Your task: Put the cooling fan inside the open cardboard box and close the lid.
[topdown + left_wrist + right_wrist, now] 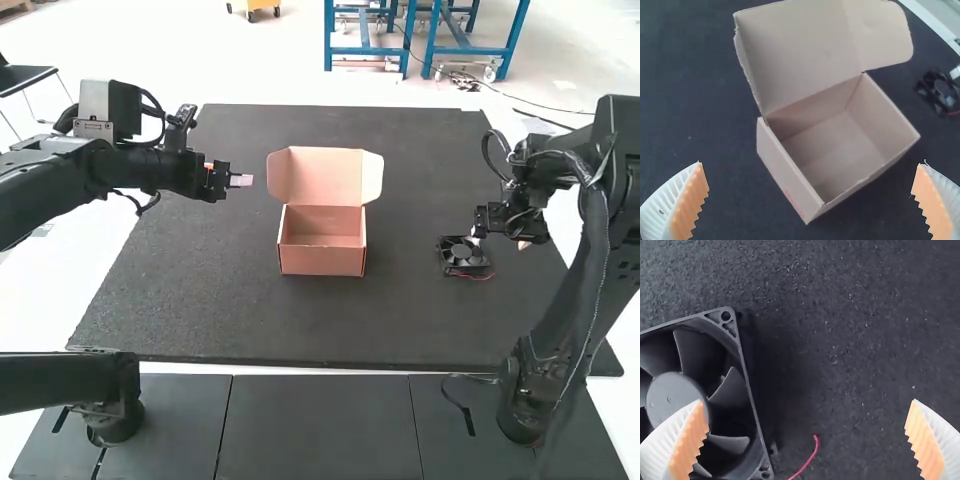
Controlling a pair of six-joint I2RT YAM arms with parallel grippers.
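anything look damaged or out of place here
One side edge of the cardboard box lid looks ragged, as if torn. Otherwise nothing stands out: the box is upright and empty, the cooling fan flat beside it.

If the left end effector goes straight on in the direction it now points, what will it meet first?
Probably the cardboard box, likely its raised lid; the left end effector points at it over bare mat, though height is unclear.

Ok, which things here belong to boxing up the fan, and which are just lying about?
Job: cooling fan, open cardboard box, its raised lid.
Just there: the black table mat under both.
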